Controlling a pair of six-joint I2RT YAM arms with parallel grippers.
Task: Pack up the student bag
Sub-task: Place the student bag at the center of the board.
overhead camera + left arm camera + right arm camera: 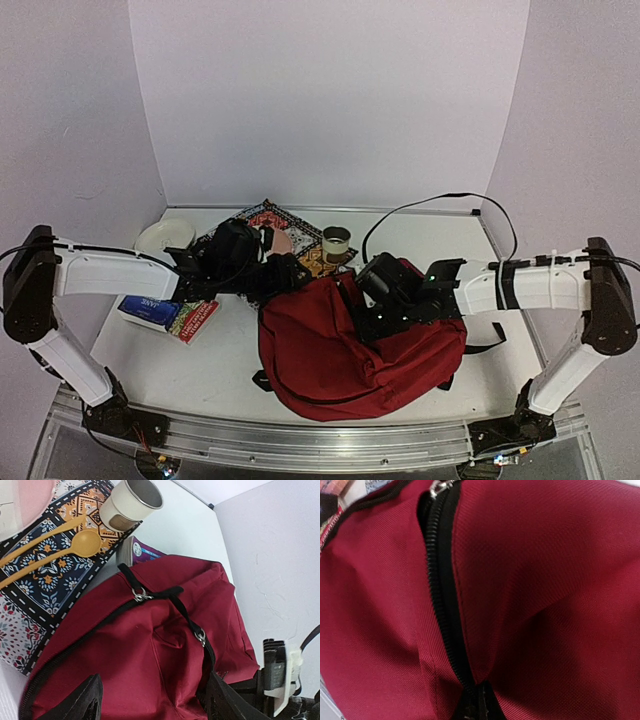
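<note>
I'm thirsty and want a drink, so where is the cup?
In the top view, the cup stands near the middle, on the right corner of the patterned mat, just behind the red bag.

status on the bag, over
Left end effector open above the student bag. Right end effector close on its zipper, state unclear. Cup and spoons lie outside on the mat.
</note>
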